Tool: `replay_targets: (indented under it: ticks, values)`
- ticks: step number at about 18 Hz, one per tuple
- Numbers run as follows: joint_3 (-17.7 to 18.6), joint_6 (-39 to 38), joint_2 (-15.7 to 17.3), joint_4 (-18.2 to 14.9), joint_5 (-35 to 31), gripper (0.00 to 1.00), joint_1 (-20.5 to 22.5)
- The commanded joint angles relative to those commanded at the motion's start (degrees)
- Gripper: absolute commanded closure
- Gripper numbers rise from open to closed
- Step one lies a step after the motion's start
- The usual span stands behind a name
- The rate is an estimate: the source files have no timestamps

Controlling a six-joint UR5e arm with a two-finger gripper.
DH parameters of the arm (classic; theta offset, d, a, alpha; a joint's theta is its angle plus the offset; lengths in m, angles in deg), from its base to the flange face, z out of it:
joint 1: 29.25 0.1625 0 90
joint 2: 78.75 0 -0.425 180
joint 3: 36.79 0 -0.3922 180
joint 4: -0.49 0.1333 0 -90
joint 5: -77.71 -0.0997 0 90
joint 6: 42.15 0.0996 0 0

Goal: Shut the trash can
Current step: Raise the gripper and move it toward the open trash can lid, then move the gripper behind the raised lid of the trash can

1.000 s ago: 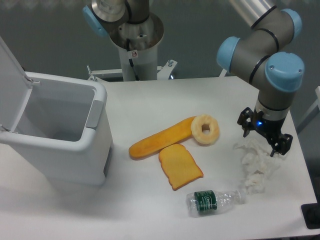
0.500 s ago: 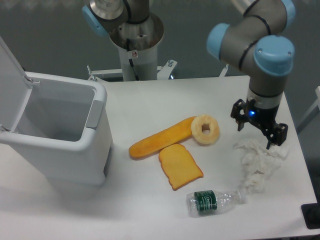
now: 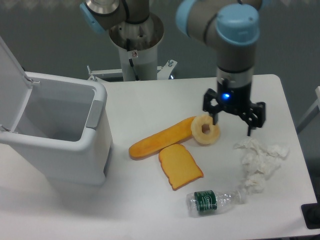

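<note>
**Arm swinging left toward the open bin**

Over the last second my claw [image 3: 234, 120] has lifted away from the crumpled tissue [image 3: 260, 162] and travelled left across the table [image 3: 150, 100]; the tissue, formerly right under the fingers, now lies below and to the right of it, apart. The jaws stand spread wide with nothing between them. The claw now hangs over the spot just right of the ring-shaped bread [image 3: 205, 130], whose right edge sits beside the left fingertip in this view; I cannot tell whether they touch. The long orange loaf [image 3: 160, 138] and the toast slice [image 3: 180, 166] lie to the lower left of the claw, the plastic bottle [image 3: 216, 200] well below it. None of these has shifted.

The trash can [image 3: 65, 145] stands far to the claw's left, its lid [image 3: 10, 82] upright and hinged back at the left edge, the mouth fully open and the grey latch [image 3: 94, 114] on the near-right rim. I read the leftward sweep as the start of the approach: the lid is not yet touched, and the whole width of the table remains to be crossed before I can push it down.
</note>
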Motion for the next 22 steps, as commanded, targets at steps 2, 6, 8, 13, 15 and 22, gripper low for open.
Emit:
replay_targets:
  ticks: [2,6,8,13,15,22]
  values:
    - [2.02,-3.86,4.13,-0.09,1.84,0.0,-1.14]
    - [7.21,-10.47,11.87,-0.18,4.74,0.0,-4.13]
    - [7.57,-13.01,13.72,-0.44,6.24,0.0,-5.79]
    - [8.0,-20.66,15.57,-0.7,5.99,0.0,-14.05]
    - [8.36,-23.38,16.36,-0.7,6.25,0.0,-16.16]
    - [8.62,-25.59,18.82,-2.72,6.6,0.0,-23.99]
